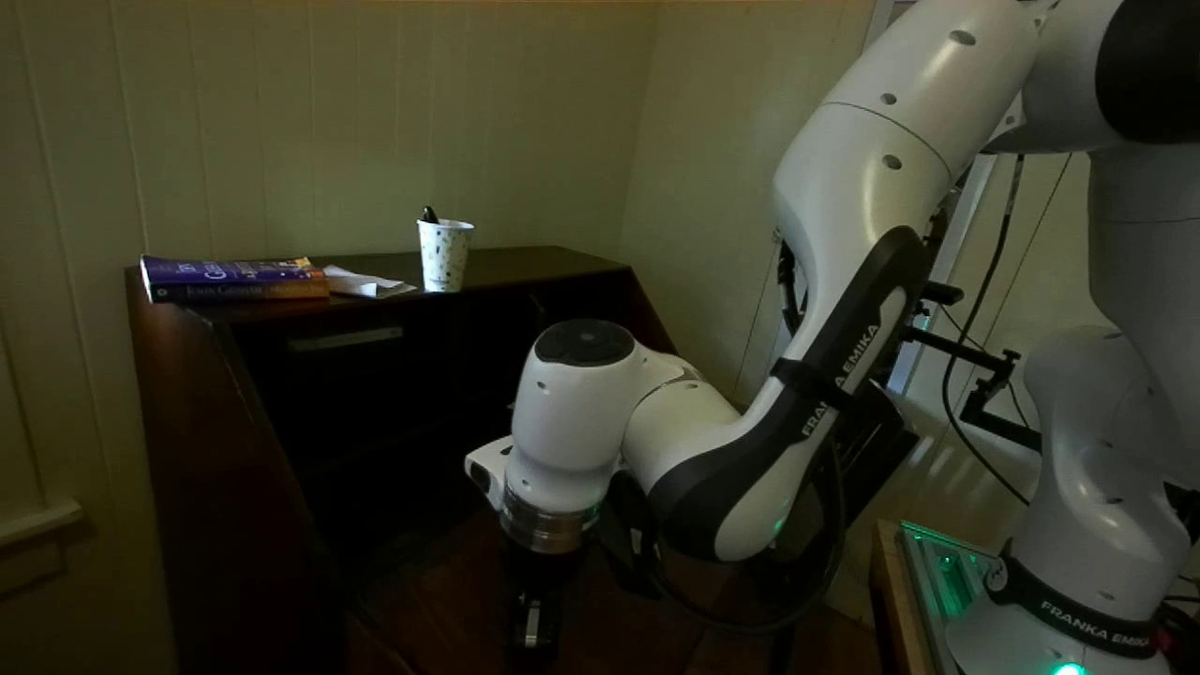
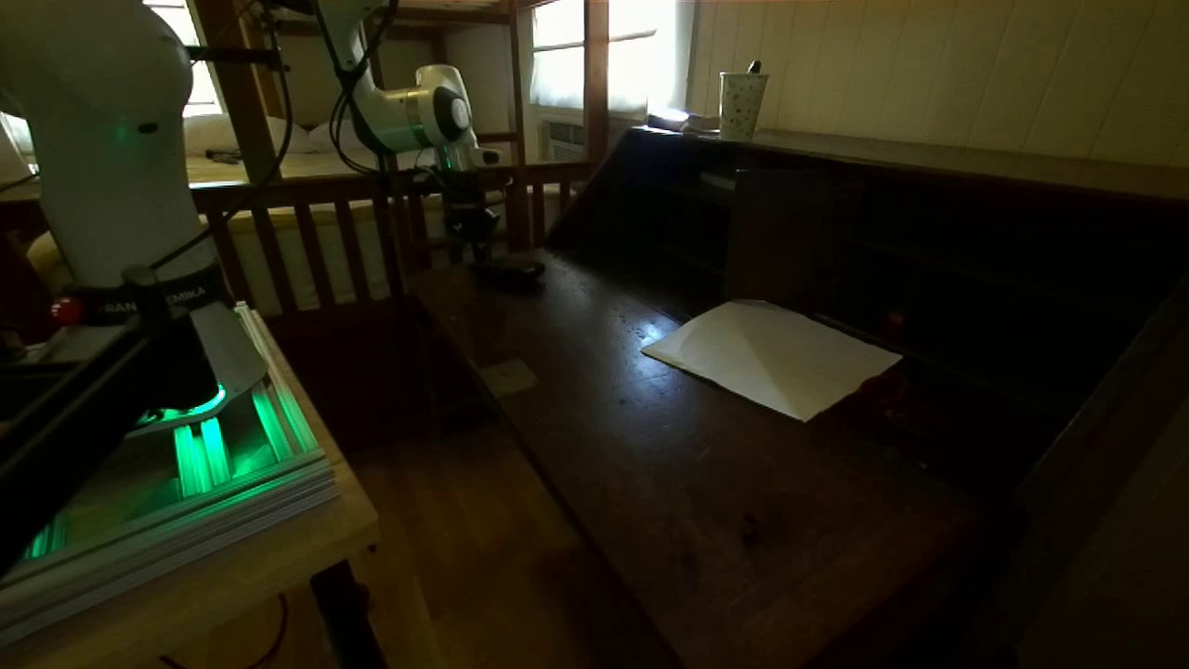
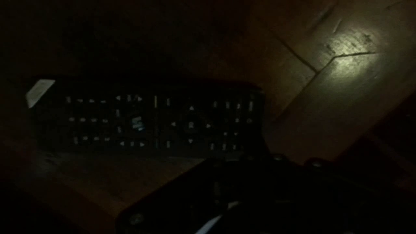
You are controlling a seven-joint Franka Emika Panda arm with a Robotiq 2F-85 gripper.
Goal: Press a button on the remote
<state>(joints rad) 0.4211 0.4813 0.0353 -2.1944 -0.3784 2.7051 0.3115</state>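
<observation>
The remote [image 3: 97,130] is a long black bar with pale button markings. It lies flat on the dark desk and spans the left and middle of the wrist view. It also shows as a small dark bar in an exterior view [image 2: 508,271], near the desk's far end. My gripper [image 2: 479,249] points down just above it; its fingers form one narrow column, which looks shut and empty. In the wrist view the dark fingertips [image 3: 256,143] overlap the remote's right end; contact cannot be told. In an exterior view the gripper [image 1: 532,637] shows low, and the remote is not discernible there.
The desk top [image 2: 594,418] carries a white paper sheet [image 2: 771,358]. A dark hutch with shelves [image 2: 790,223] rises along its back. On the hutch stand a patterned cup [image 1: 442,258] and books [image 1: 234,279]. A wooden railing [image 2: 307,242] stands behind the arm.
</observation>
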